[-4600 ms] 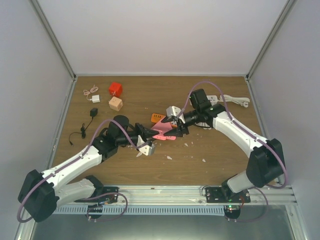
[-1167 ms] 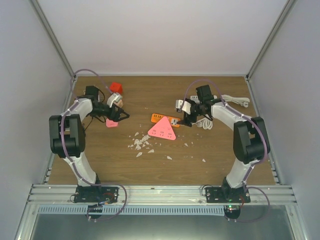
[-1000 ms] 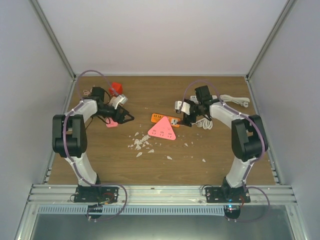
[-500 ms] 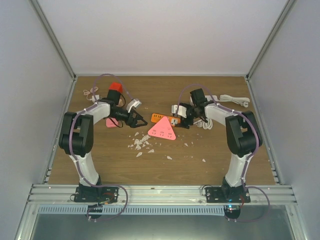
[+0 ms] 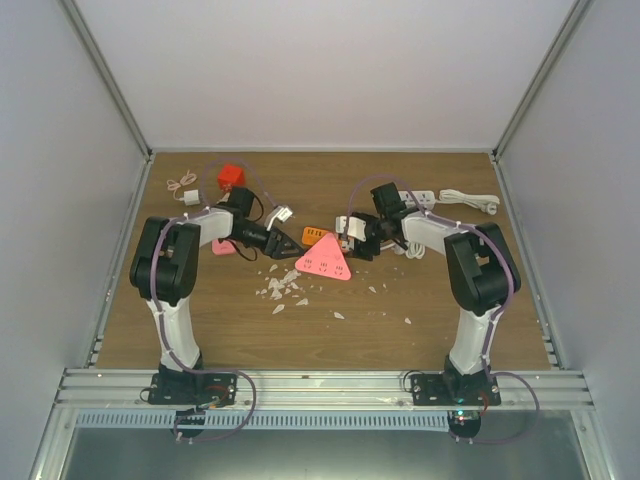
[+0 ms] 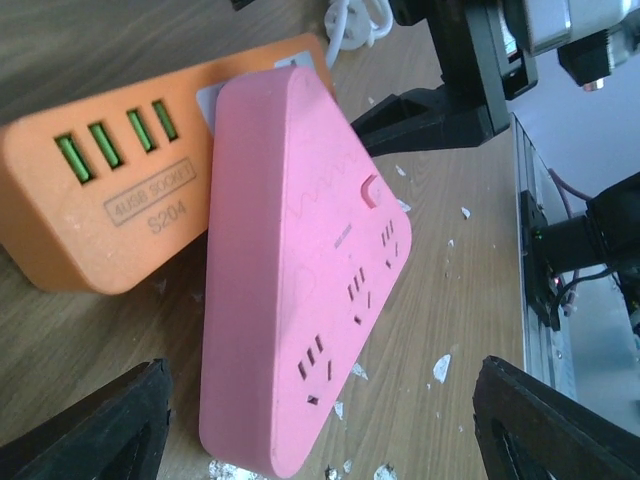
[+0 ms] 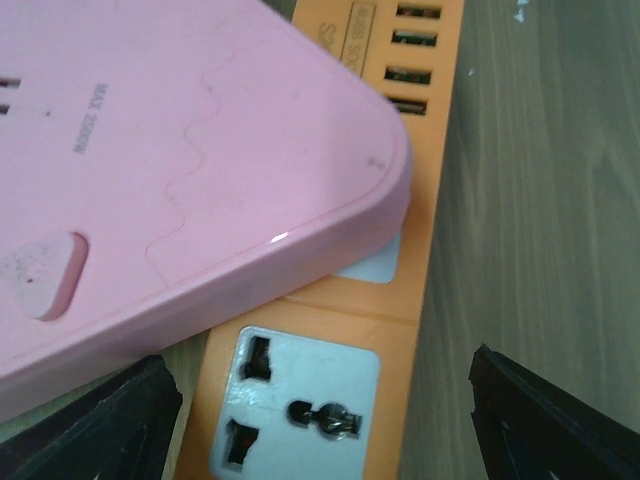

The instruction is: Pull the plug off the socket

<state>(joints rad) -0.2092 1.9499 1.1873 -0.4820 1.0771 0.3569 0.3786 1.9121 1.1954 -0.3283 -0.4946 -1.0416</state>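
Observation:
A pink triangular socket block point(image 5: 322, 262) lies on the table with its far corner resting over an orange socket strip point(image 5: 316, 235). The plug is hidden; the pink corner point(image 7: 380, 190) covers one white outlet of the strip point(image 7: 330, 330). My left gripper point(image 5: 289, 247) is open just left of the pink block point(image 6: 300, 270), which lies ahead of its spread fingers point(image 6: 90, 425). My right gripper point(image 5: 352, 243) is open just right of the block, over a bare white outlet point(image 7: 290, 410) of the orange strip point(image 6: 100, 210).
White chips point(image 5: 283, 290) litter the wood in front of the block. A small pink piece point(image 5: 222, 247) lies beside the left arm. A red cube point(image 5: 231, 177) and a white charger point(image 5: 186, 192) sit at the back left, and a white power strip point(image 5: 445, 198) with its cord at the back right.
The left gripper has swung from the table's left side rightward up to the pink block. The right gripper has edged left toward it. The block itself has not moved in the last second.

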